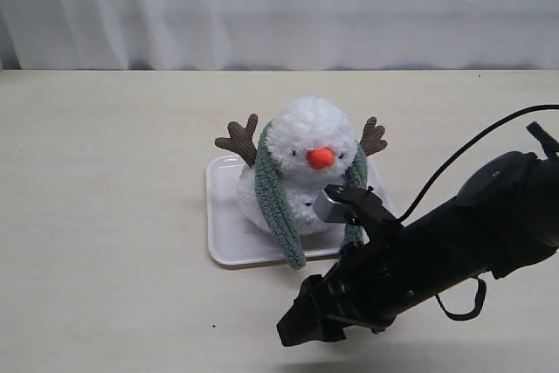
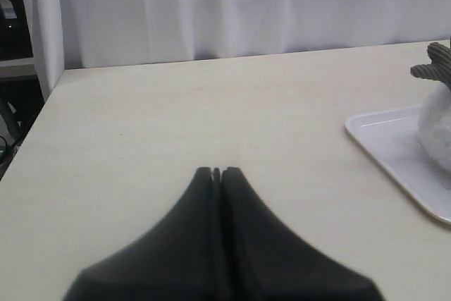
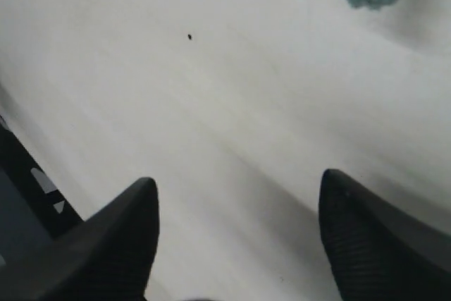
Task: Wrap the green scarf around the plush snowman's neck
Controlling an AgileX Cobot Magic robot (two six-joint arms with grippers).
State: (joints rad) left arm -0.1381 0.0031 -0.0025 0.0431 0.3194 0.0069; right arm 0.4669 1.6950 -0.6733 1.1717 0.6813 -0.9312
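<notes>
No readable text, labels, numbers anywhere; right wrist view perhaps too blurred.

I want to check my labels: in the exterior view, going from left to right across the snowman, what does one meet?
Brown twig arm → green scarf, its long hanging end → orange nose → other twig arm.
</notes>
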